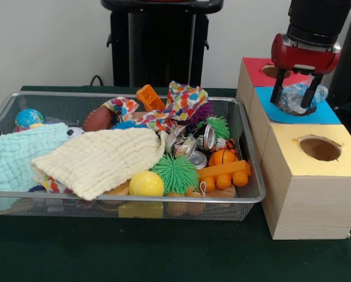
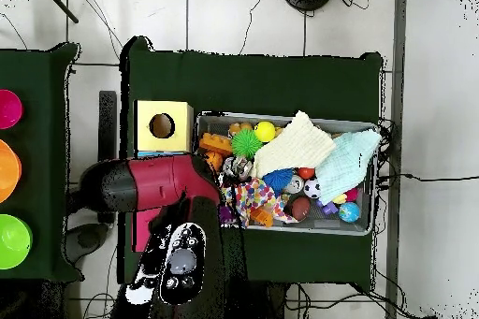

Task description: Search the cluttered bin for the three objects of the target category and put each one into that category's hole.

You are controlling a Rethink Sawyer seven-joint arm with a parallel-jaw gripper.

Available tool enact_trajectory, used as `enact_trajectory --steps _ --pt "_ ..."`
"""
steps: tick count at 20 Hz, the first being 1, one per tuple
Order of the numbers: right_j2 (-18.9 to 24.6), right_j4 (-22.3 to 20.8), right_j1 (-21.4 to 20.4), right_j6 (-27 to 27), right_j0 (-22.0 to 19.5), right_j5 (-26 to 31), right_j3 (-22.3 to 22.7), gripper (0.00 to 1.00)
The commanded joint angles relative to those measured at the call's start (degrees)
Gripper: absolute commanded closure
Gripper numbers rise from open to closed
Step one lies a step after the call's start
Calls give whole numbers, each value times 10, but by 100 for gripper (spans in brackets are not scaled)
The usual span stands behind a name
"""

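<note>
My gripper [image 1: 293, 101] hangs over the blue face [image 1: 331, 114] of the wooden box at the right. Its two black fingers [image 1: 277, 94] stand on either side of a wad of wrinkly clear plastic [image 1: 294, 97] that rests on the face. The wad and fingers hide the blue hole. The wire mesh bin [image 1: 134, 198] sits to the left, full of clutter; I make out no other plastic wad in it. In the overhead view the red arm [image 2: 154, 184] covers the gripper and the blue box, beside the bin [image 2: 290, 231].
The red-faced box [image 1: 255, 66] stands behind the blue one, and the yellow-faced box with its hole [image 1: 319, 148] in front. In the bin lie a cream cloth [image 1: 102, 158], a mint cloth [image 1: 14, 155], spiky green balls [image 1: 174, 173], metal tins [image 1: 196, 158] and an orange toy [image 1: 225, 173].
</note>
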Motion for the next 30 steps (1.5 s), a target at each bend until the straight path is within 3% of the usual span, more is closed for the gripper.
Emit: enact_trajectory --steps 1,16,23,30 --pt "15 20 -4 85 -25 7 9 0" --pt "28 12 -69 41 -59 56 36 0" --pt "25 14 -108 53 -40 78 66 0" --pt "24 12 -113 62 -30 84 70 0"
